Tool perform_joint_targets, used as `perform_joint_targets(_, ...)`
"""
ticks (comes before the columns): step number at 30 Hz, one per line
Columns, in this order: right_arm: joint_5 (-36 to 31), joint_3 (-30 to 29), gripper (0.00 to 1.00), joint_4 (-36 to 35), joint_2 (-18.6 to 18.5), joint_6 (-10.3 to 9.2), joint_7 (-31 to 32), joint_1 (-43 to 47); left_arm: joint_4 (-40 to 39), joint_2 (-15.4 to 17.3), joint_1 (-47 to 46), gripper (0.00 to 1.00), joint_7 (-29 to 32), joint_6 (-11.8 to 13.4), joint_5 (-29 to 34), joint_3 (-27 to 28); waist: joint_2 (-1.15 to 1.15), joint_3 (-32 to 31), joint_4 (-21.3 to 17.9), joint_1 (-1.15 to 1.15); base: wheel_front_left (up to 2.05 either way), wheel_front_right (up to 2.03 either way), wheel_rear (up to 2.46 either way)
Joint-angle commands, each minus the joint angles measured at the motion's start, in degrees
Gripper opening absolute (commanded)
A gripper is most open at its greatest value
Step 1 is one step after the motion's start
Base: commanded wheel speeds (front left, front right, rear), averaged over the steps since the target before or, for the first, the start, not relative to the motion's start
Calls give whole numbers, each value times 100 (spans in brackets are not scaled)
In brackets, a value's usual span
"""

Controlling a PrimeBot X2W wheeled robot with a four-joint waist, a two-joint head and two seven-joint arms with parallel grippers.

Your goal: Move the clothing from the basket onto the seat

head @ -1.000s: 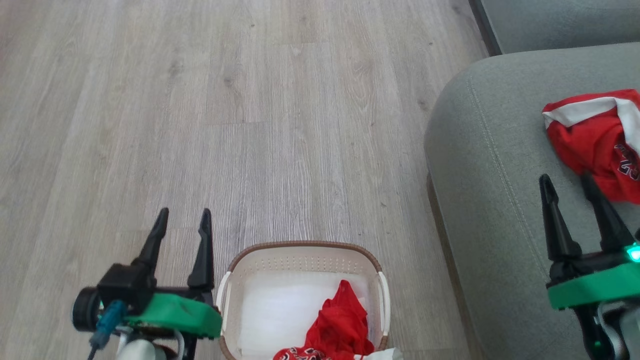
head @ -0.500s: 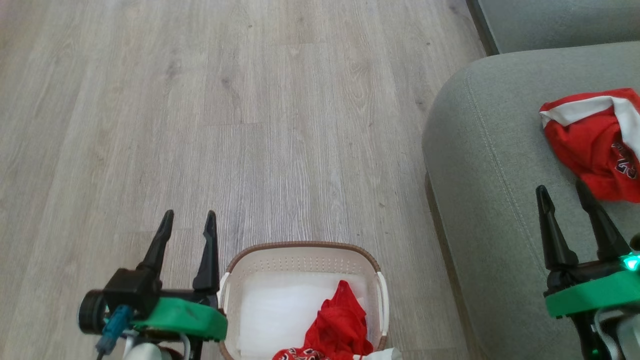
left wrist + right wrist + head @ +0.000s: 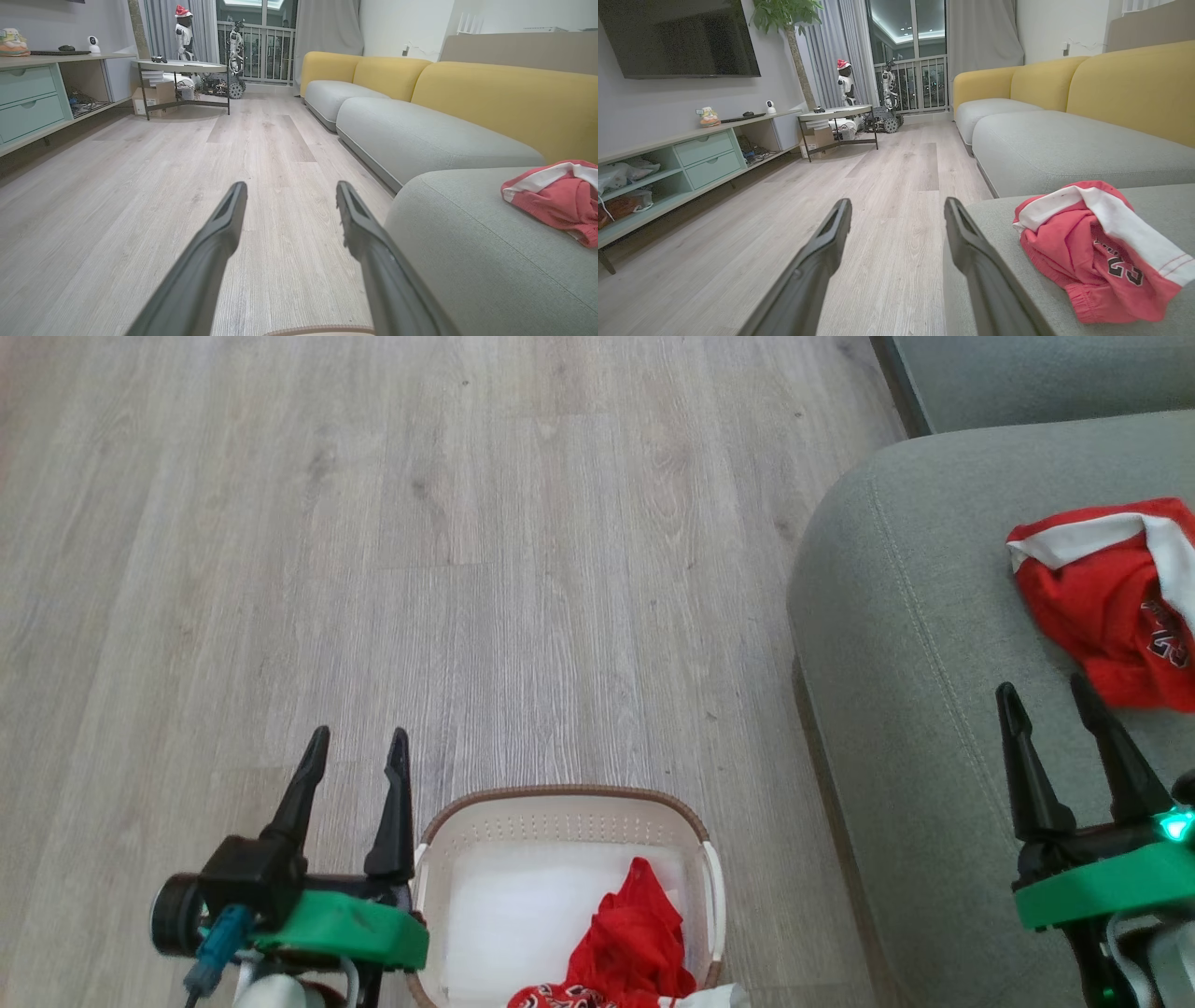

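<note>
Floor: pale grey wood-look planks [image 3: 467, 569] fill the left and far part of the head view; the sofa stands on the right.
Clothing in basket: one red garment [image 3: 635, 943] lies crumpled in the near right part, with black-and-white lettering at the near edge.
Clothing on seat: a second red garment [image 3: 1092, 607] with a broad white stripe lies bunched on the cushion at the far right.
Basket: cream basket [image 3: 560, 795] with a brown rim on the floor, near centre, just left of the seat; white lining shows on its left side.
Seat: grey-green cushion [image 3: 915, 663] with a stitched seam.
Left gripper: left gripper [image 3: 359, 735] hangs over the floor just left of the basket, fingers spread wide, holding nothing.
Right gripper: right gripper [image 3: 1043, 687] is over the seat, just near-side of the striped garment and not touching it, fingers spread wide, nothing between them.
Sofa backs: yellow back cushions [image 3: 504, 102] run along the right.
Far room: a round side table [image 3: 180, 67] and a low cabinet with pale green drawers [image 3: 707, 154] stand at the left.
</note>
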Motion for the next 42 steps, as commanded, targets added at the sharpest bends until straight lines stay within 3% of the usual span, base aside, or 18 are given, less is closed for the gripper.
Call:
perform_joint_targets(1, 11, 101, 100, -176, -127, -1, -36, -235, -157, -10, -151, 100, -71, -37, 87, 230, 0, 14, -8, 0, 0, 0, 0)
perform_joint_targets(14, 69, 129, 100, -262, -181, -1, -36, -387, -121, -128, -187, 100, -71, -62, 199, 247, 0, 196, -111, 0, 0, 0, 0)
perform_joint_targets(23, 257, 186, 100, -507, -365, -1, -36, -867, 165, -323, -513, 100, -71, -101, 334, 58, 0, 942, -283, 0, 0, 0, 0)
perform_joint_targets(30, 493, 226, 100, -708, -538, -1, -36, -1394, 1165, -530, -1055, 100, -52, -172, 334, -107, 0, 1737, -524, 0, 0, 0, 0)
perform_joint_targets(42, 688, 61, 100, -886, -824, -1, -36, -2155, 3816, -886, -2592, 100, -66, -701, -249, -434, 0, 2827, -733, 0, 0, 0, 0)
